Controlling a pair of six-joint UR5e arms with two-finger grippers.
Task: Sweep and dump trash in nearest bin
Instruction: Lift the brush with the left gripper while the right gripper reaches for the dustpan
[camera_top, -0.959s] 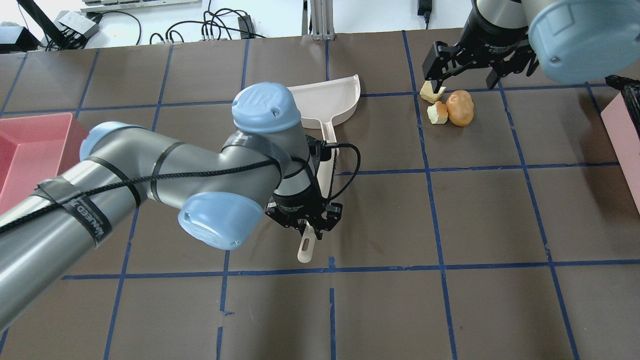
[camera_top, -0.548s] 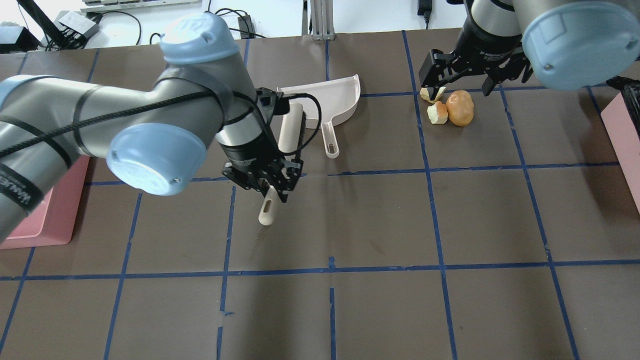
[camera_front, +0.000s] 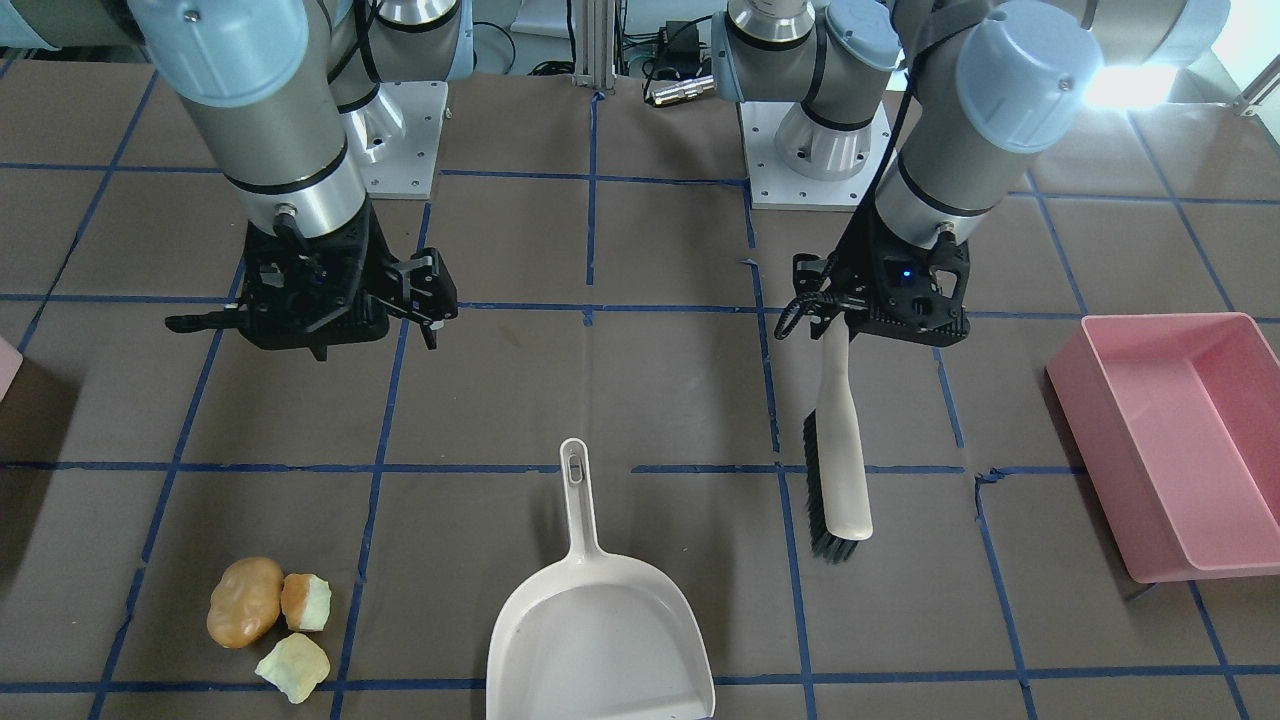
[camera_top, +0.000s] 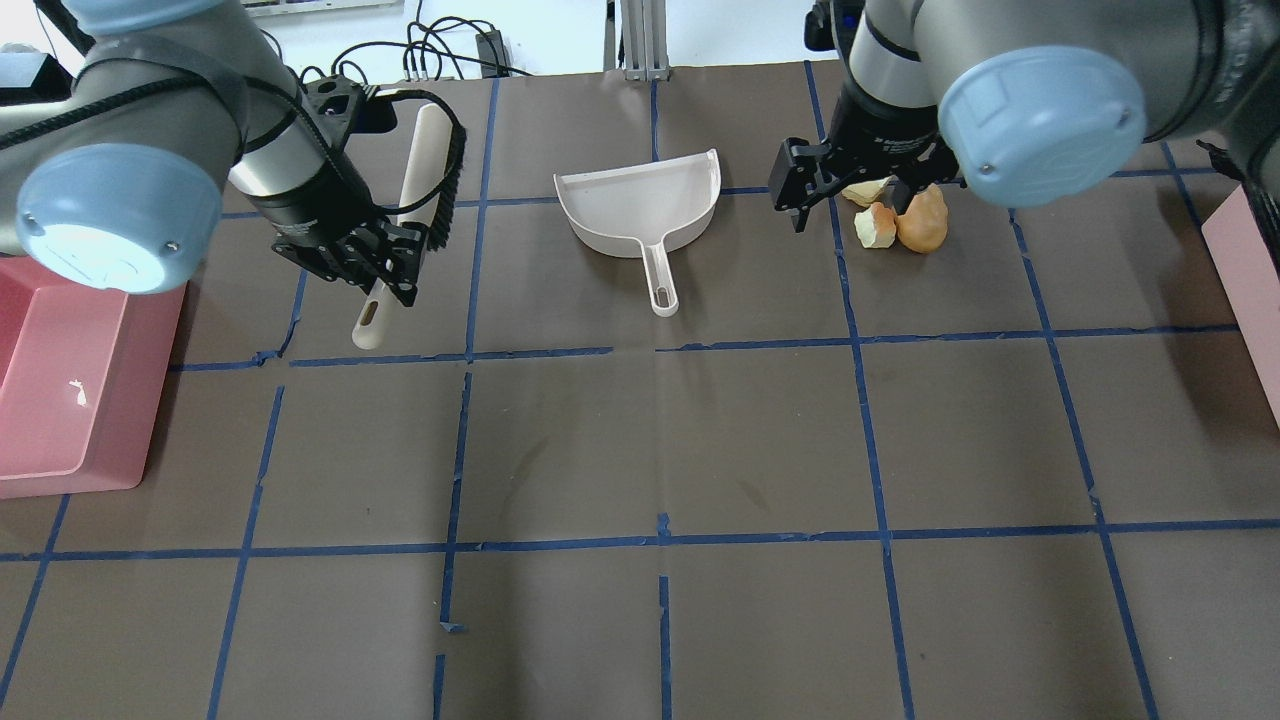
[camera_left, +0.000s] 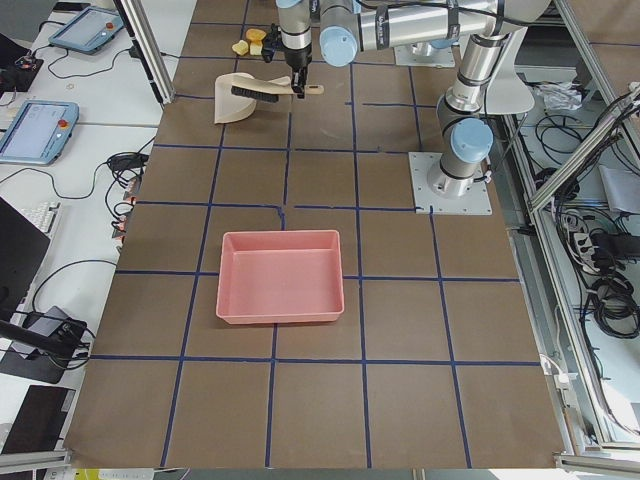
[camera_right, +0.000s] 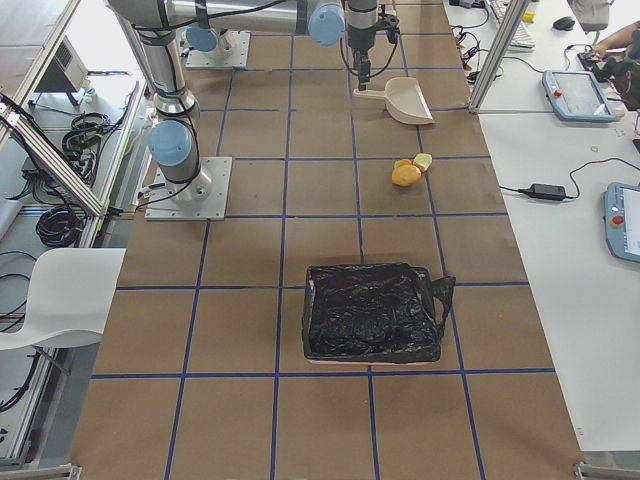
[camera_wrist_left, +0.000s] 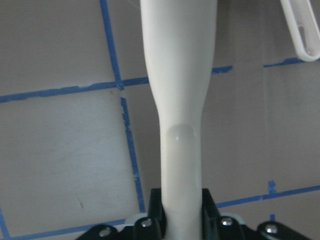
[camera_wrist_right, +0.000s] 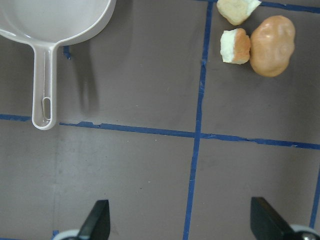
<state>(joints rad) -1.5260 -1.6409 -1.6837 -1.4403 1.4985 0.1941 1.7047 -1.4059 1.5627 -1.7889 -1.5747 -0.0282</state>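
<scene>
Seen from overhead, far left: pink tub (camera_top: 60, 480) at the table (camera_top: 760, 440) edge. Next, left jaws clamped on the cream handle of the brush (camera_top: 418, 160), black bristles facing the dustpan (camera_top: 640, 205), well apart from it. Mid-table, dustpan lying flat, handle toward the robot. Then right jaws spread wide, holding nothing, between dustpan and trash. Trash in a tight cluster: tan-orange lump (camera_top: 925, 225) and two pale chunks (camera_top: 875, 225) (camera_top: 862, 190). Far right edge, pale pink bin (camera_top: 1240, 260). Brown table gridded with blue tape; cables behind.
</scene>
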